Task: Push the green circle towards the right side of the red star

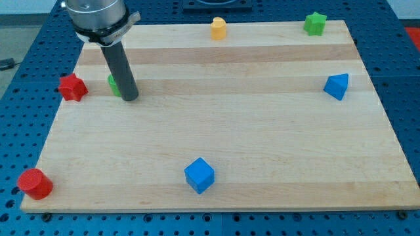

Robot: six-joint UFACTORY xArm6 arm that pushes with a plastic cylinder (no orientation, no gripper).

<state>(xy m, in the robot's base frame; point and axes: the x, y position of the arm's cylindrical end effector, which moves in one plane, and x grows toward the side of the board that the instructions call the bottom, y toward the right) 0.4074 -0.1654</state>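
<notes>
The green circle [113,84] lies near the board's left edge, mostly hidden behind my rod; only a green sliver shows. The red star [72,87] sits just to its left, at the board's left edge. My tip [130,98] rests on the board touching or almost touching the green circle's right side, with the rod rising to the view's top left.
A red cylinder [35,183] stands at the bottom left corner. A blue cube [199,175] is at bottom centre. A blue block [336,86] is at the right. A yellow block [218,29] and a green star [315,23] sit along the top edge of the wooden board [249,131].
</notes>
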